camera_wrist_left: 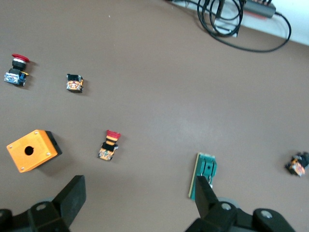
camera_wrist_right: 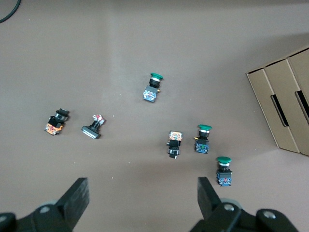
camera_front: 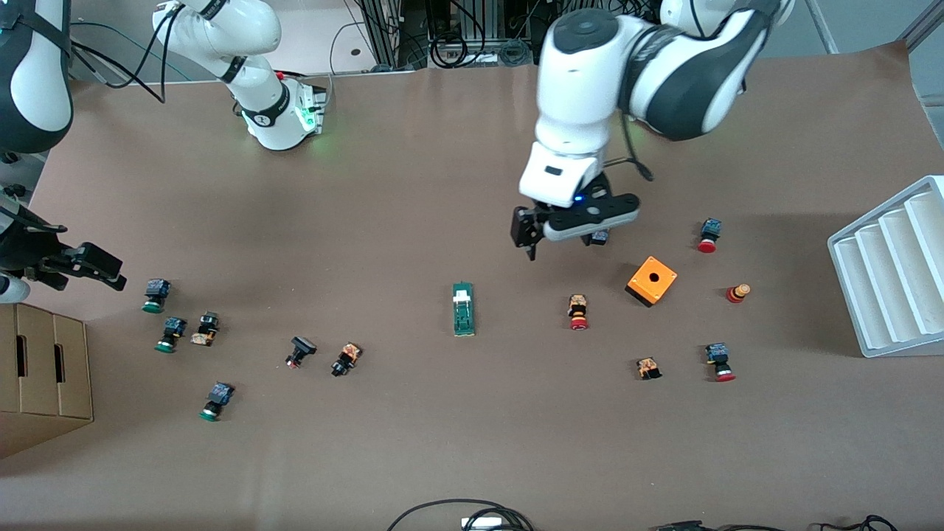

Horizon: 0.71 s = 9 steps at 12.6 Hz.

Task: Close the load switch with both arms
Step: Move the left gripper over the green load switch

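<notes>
The load switch (camera_front: 463, 310) is a slim green bar with a small white block near the end toward the robots. It lies flat at the middle of the table. In the left wrist view the load switch (camera_wrist_left: 205, 174) shows partly hidden by one fingertip. My left gripper (camera_front: 562, 240) hangs open over bare table, between the switch and the orange box (camera_front: 652, 280), holding nothing. The left gripper (camera_wrist_left: 140, 193) has only tabletop between its fingers. My right gripper (camera_front: 110, 274) is at the right arm's end of the table. The right gripper (camera_wrist_right: 142, 198) is open and empty.
Green-capped buttons (camera_front: 156, 295) lie near the right gripper, red-capped ones (camera_front: 579, 313) around the orange box. A cardboard box (camera_front: 44, 376) stands at the right arm's end, a white stepped rack (camera_front: 892, 265) at the left arm's end. Cables (camera_front: 472, 512) lie at the table edge nearest the camera.
</notes>
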Available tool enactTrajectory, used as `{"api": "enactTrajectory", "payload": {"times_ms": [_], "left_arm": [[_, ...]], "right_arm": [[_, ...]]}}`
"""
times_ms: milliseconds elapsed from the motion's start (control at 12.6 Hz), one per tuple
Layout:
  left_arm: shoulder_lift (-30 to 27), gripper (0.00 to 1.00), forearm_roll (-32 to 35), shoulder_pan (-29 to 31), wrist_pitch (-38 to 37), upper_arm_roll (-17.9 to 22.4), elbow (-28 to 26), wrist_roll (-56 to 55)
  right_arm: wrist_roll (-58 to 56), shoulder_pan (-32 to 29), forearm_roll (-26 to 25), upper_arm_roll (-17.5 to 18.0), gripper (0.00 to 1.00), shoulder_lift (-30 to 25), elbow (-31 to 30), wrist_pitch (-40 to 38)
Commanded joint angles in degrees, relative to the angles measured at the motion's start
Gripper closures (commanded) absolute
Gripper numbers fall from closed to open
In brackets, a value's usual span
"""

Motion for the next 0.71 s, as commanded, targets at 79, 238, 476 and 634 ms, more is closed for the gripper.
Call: {"api": "enactTrajectory", "payload": {"times_ms": [79,238,476,634], "left_arm": [[6.43,0.00,12.10,-2.74,2.52,-4.42,1.01,-13.62],[9.77,0.00,19.57,-5.67,2.52,-4.25,1.18,-22.30],[14.60,0.00,30.56,-9.97,2.52,-4.16,1.18,-31.64],[17.68,0.00,36.98,-12.52,2.44,-4.16,1.18,-36.56]], "right_arm": [[-0.91,0.15,-1.07,-0.16,0.00,-0.08,0.04,0.30],[-1.00,-0.03,-1.16,-0.16,0.00,0.00,0.04,0.39],[-1.00,-0.03,-1.16,-0.16,0.00,0.01,0.04,0.39],[-1.00,0.06,-1.16,-0.16,0.00,-0.17,0.04,0.30]]}}
